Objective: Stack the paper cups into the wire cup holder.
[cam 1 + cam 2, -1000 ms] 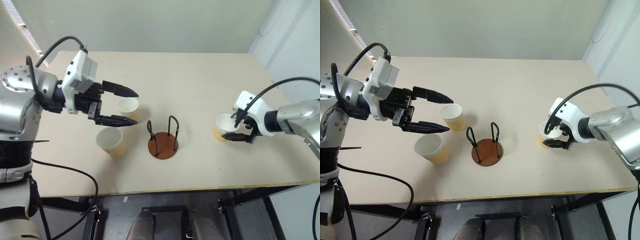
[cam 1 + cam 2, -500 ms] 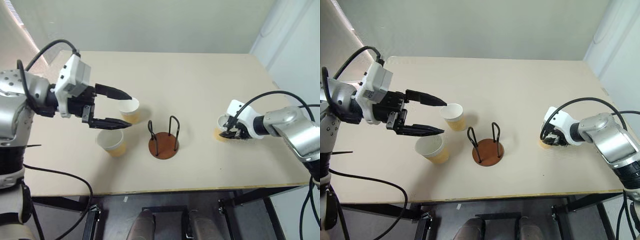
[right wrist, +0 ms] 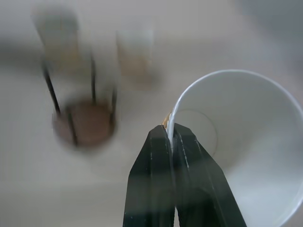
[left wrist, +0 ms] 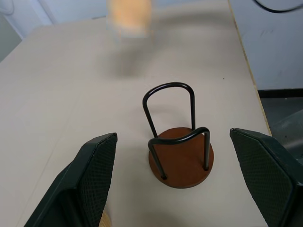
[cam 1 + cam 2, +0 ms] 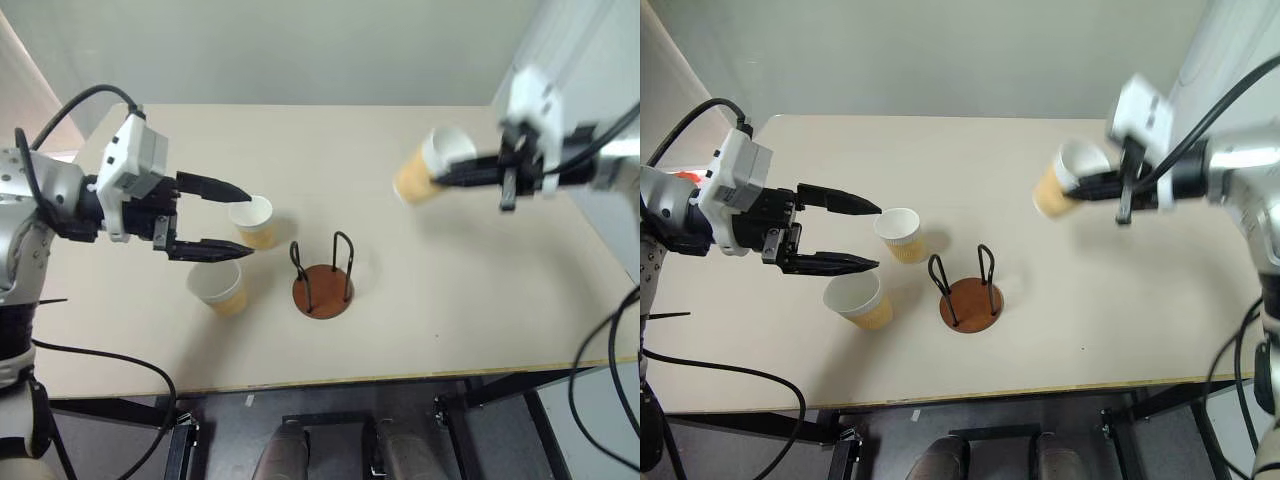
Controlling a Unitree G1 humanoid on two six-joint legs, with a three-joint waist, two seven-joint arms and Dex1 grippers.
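Right pincer (image 5: 1110,186) pinches a paper cup (image 5: 1058,180) by its rim above the bench's right side, needing a level, centred descent into the wire holder (image 5: 970,295); left pincer (image 5: 855,235) hangs spread.

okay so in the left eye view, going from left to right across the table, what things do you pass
Left gripper with fingers open → paper cup nearest the table's front edge → paper cup behind it → wire cup holder → third paper cup, lifted off the table → right gripper, pinching that cup's rim.
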